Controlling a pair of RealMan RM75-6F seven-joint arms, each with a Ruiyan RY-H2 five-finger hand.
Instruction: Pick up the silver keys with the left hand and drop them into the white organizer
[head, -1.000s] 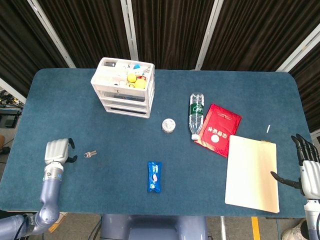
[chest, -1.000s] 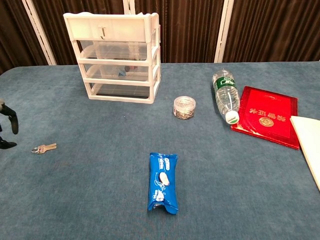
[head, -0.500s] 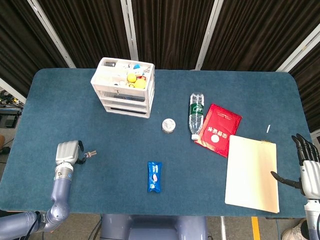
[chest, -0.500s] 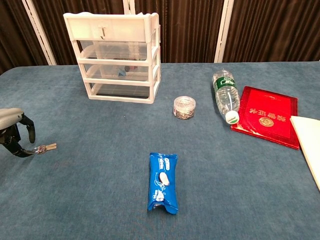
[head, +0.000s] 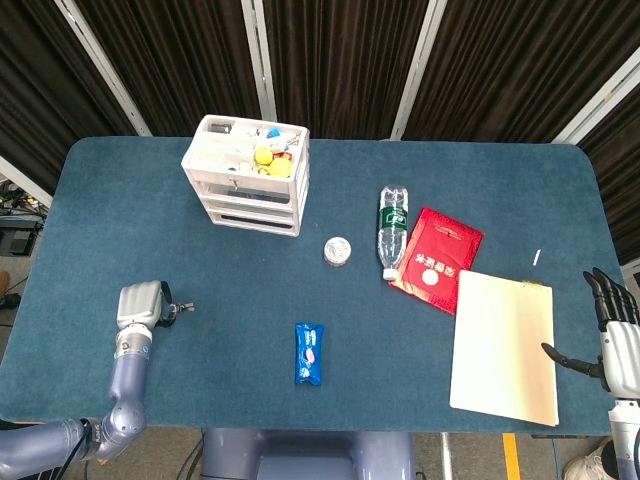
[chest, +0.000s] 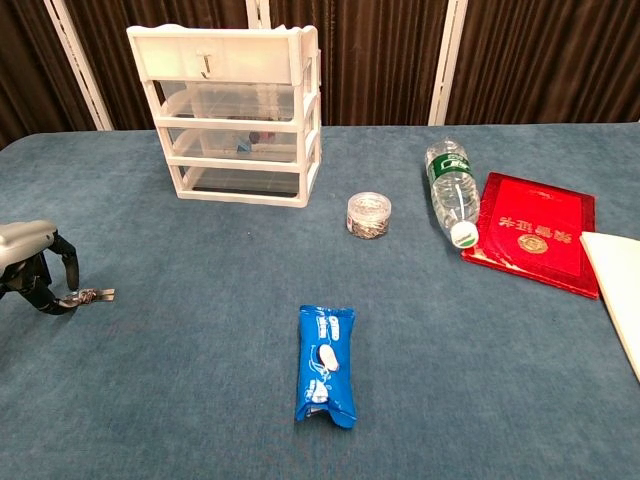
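Observation:
The silver keys lie low at the table's front left; in the chest view the keys stick out to the right of my left hand. My left hand has its thumb and a finger closed around the key ring, which is hidden between the fingertips. The white organizer stands at the back left, its open top holding small items; the chest view shows the organizer with three drawers. My right hand hangs at the table's right edge, fingers apart, holding nothing.
A blue packet lies at the front centre. A small round jar, a plastic bottle, a red booklet and a pale folder spread to the right.
My left hand has moved right onto the keys and its fingers have closed around the key ring. The right hand has stayed put.

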